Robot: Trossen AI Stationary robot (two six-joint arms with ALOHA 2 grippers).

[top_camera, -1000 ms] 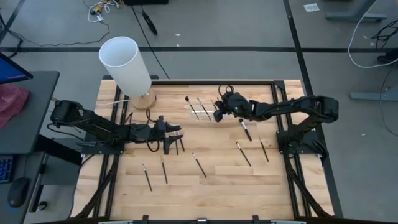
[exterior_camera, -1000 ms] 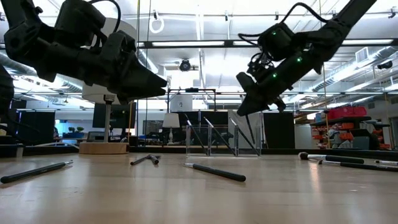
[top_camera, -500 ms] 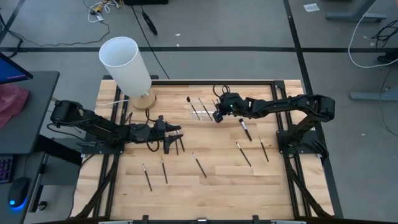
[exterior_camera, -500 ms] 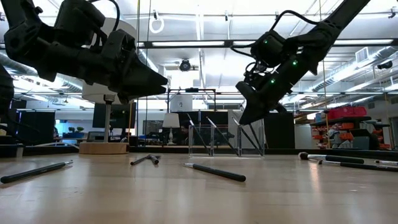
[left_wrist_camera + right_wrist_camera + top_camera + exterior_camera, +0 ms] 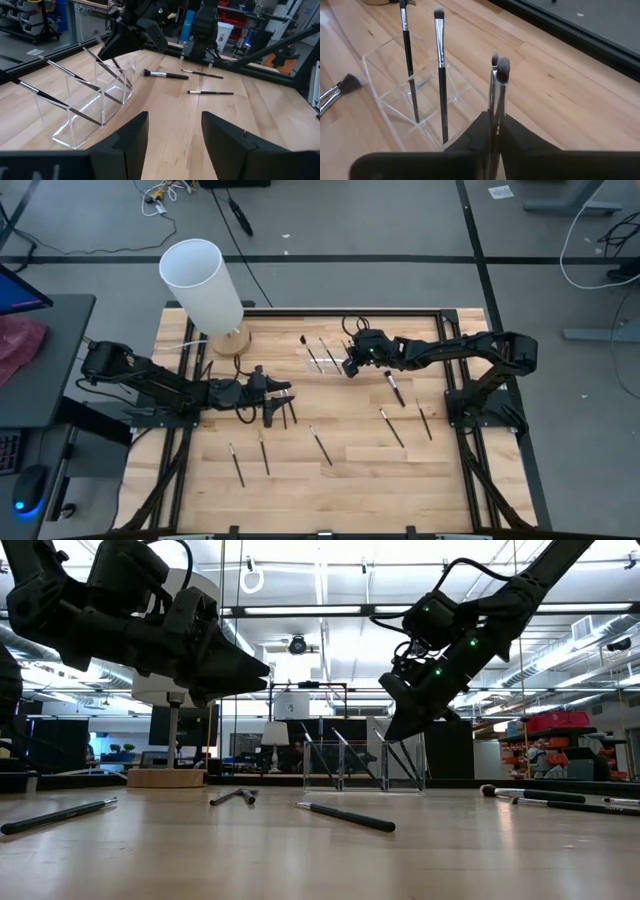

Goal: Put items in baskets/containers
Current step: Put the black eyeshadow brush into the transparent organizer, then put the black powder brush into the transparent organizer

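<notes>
While over clear plastic holder (image 5: 415, 95) | right tool (image 5: 492, 137) clamps slim brush (image 5: 501, 80); left tool (image 5: 172, 131) apart

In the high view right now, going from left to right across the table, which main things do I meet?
White cylinder → left claw → clear holder → right claw → loose brush near the right edge.
</notes>
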